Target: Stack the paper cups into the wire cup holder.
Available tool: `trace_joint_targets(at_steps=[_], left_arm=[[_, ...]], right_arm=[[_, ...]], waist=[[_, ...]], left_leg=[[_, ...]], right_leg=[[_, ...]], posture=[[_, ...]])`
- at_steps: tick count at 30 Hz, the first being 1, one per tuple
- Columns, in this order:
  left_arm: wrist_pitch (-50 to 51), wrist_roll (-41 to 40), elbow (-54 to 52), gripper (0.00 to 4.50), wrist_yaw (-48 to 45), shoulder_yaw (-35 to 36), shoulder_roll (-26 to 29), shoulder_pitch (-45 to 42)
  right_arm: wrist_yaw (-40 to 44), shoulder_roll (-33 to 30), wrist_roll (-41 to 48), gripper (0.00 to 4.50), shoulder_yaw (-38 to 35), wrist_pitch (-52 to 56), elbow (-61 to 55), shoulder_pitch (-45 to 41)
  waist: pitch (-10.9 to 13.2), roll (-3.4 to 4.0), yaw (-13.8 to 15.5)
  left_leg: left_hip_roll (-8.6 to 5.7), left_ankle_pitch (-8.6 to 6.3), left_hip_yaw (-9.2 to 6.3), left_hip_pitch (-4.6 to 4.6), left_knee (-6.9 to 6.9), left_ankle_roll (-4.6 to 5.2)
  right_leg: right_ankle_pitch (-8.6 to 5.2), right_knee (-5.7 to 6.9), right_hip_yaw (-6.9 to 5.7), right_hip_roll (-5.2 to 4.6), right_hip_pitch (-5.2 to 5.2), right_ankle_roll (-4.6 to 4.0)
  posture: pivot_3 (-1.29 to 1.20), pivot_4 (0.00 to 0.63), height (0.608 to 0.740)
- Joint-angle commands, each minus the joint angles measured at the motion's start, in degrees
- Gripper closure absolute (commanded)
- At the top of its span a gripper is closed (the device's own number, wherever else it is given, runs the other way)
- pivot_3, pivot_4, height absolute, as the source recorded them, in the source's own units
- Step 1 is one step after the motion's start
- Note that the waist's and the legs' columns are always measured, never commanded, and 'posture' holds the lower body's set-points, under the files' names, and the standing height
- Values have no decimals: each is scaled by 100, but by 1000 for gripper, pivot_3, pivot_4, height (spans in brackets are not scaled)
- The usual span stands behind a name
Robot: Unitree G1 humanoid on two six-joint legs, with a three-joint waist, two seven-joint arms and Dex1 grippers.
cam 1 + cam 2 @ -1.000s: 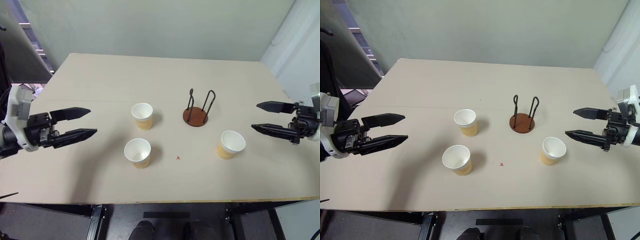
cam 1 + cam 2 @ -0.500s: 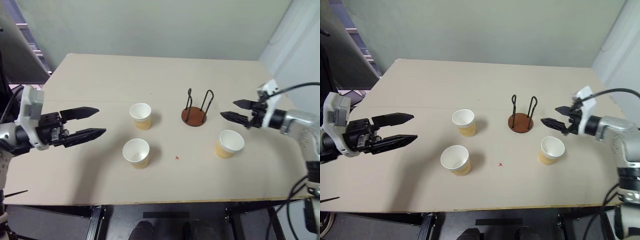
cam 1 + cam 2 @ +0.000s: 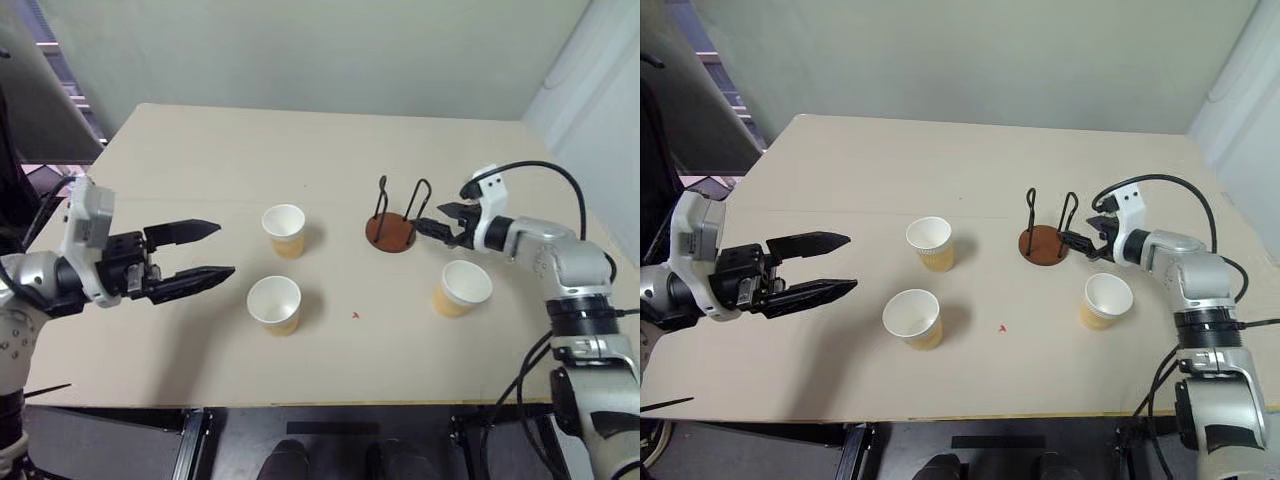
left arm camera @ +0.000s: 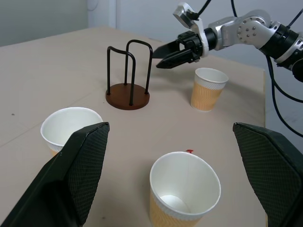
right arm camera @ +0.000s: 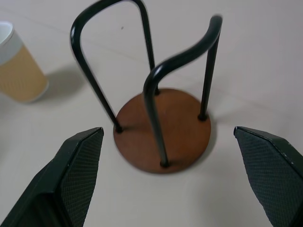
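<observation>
A: Where's the wire cup holder [image 3: 391, 230]?
B: Centre-right of the table [image 3: 200, 150], empty. The right gripper [image 3: 432, 221], fingers apart, sits beside it, perhaps not touching.
A: The left gripper [image 3: 215, 251]?
B: Spread wide, empty, left of three paper cups [image 3: 283, 230].

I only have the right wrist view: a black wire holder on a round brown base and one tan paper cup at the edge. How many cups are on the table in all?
Observer: Three tan paper cups with white insides, all upright on the beige table, none in the black wire cup holder on its round reddish-brown base.
Operator: Where is the left gripper?
Observer: The left gripper hovers open beside the two cups on the robot's left.
Operator: Is my right gripper touching the holder?
Observer: No; the right gripper, open, points at the holder with a gap between.
</observation>
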Motion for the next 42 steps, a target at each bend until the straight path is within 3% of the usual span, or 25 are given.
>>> trace_joint_targets(at_steps=[1, 3, 13, 33, 42], left_arm=[[19, -165, -252, 0, 57, 170, 19, 41], [20, -194, -285, 0, 86, 197, 31, 83], [-14, -217, -286, 0, 126, 238, 88, 156], [53, -210, -422, 0, -416, -660, 451, -365], [41, -90, -295, 0, -666, -1148, 453, -784]], right_arm=[[-151, 91, -215, 382, -75, -447, 315, -298], [-142, 180, -237, 848, -89, -499, 411, -377], [-23, 290, -250, 4424, -91, -422, 287, -431], [-80, 51, 783, 4424, 511, 2527, -4572, 1676], [242, -494, 1399, 4424, 502, 2622, -5354, 2096]], waist=[[0, 1, 1], [0, 1, 5], [0, 1, 15], [-4, -6, 14], [-6, -9, 8]], left_leg=[[1, 0, -1, -1, -2, -1], [2, -1, 0, -1, -3, -3], [5, 1, 0, -9, -2, -10], [9, 0, 0, -5, 8, -24], [9, -1, 3, 5, 8, -24]], right_leg=[[0, 0, 0, 1, -1, -1], [0, -1, -1, 3, -2, -1], [3, -3, -3, 5, -6, -6], [10, -11, -5, 33, 1, -11], [10, -11, 1, 40, 7, -10]], posture=[[0, 150, 740], [0, 150, 740], [0, 150, 740], [0, 150, 740], [0, 150, 740]])
